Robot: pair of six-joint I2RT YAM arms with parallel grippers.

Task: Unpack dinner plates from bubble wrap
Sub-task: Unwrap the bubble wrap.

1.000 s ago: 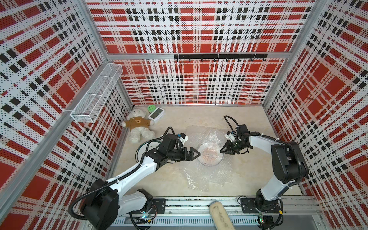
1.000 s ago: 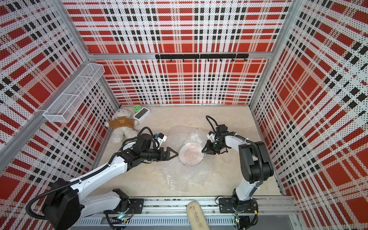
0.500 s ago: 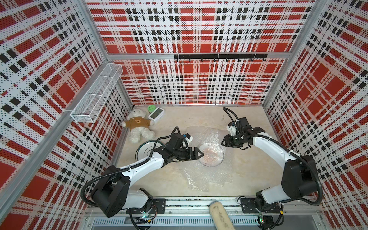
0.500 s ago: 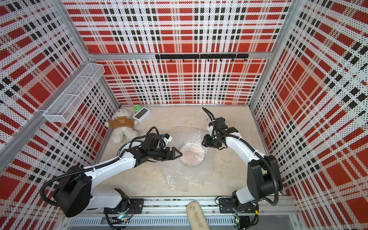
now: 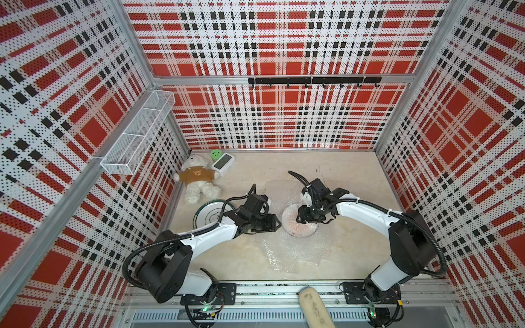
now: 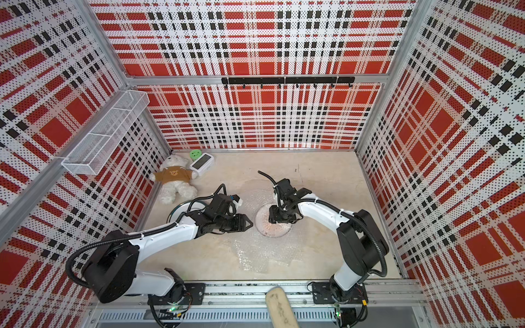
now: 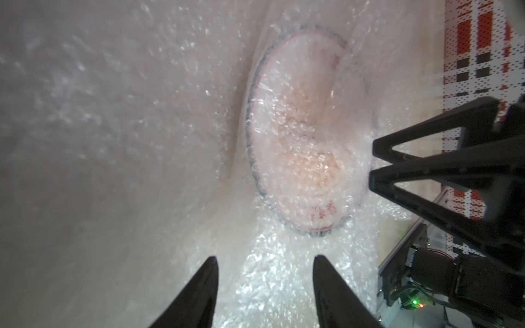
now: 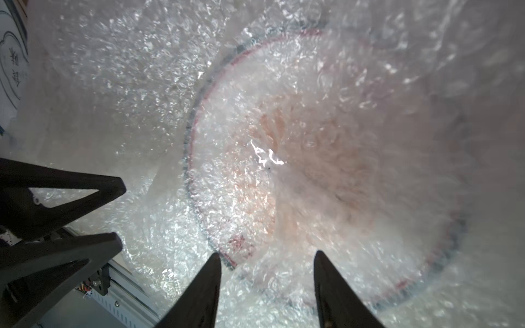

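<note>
Landmark is the pink-marked plate [image 5: 295, 230]: mid-table, lying flat, covered by the bubble wrap [image 5: 292, 255]. Both wrist views show its pink centre and its dark and red rim lines only through the bubbles. The wrap spreads out flat on all sides of that plate, with the largest loose area on the side toward the arm bases.

Right gripper [image 5: 301, 221] points down over the plate, near its centre in both top views. In the right wrist view its fingers [image 8: 210, 284] are partway open, with plate rim and wrap showing in the gap and nothing clamped. Can't tell if the tips touch the wrap.

Left gripper [image 5: 277, 223] sits low and tilted downward, tips just beside the plate's rim on the left-arm side, aimed at it. In the left wrist view its fingers [image 7: 204, 286] are partway open, with only wrap visible between them and no grip showing.

Dark-rimmed plate [image 5: 207, 214] lies unwrapped, well apart from the pink-marked plate on the left-arm side, partly hidden by the left arm. Teddy bear [image 5: 197, 181] and clock [image 5: 223, 164] sit farther out on that same side, toward the back wall.
</note>
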